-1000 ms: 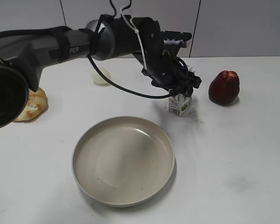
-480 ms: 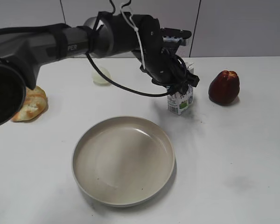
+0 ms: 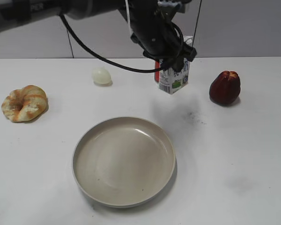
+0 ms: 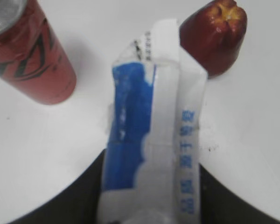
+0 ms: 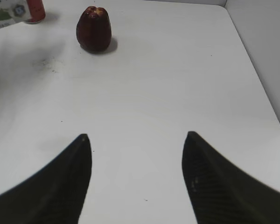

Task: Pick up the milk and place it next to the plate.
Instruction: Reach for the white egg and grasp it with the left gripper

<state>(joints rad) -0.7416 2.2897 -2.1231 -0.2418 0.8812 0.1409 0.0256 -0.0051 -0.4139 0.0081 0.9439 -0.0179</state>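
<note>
One milk (image 3: pixel 173 79) in closed jaws, one plate (image 3: pixel 124 160) below.

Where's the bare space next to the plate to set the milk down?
Bare table lies right of the plate, below the dark red fruit, and left of it below the pastry. The back is crowded around the red can.

The white counter (image 3: pixel 234 154) carries the large beige plate (image 3: pixel 124 161) near its front middle. A twisted glazed bread roll (image 3: pixel 24 103) lies at the left, and a small pale egg-shaped object (image 3: pixel 101 76) sits farther back. A dark red fruit (image 3: pixel 225 87) stands at the right. A red can (image 4: pixel 30 56) stands toward the back. Faint dark smudges (image 3: pixel 194 117) mark the surface beside the fruit.
</note>
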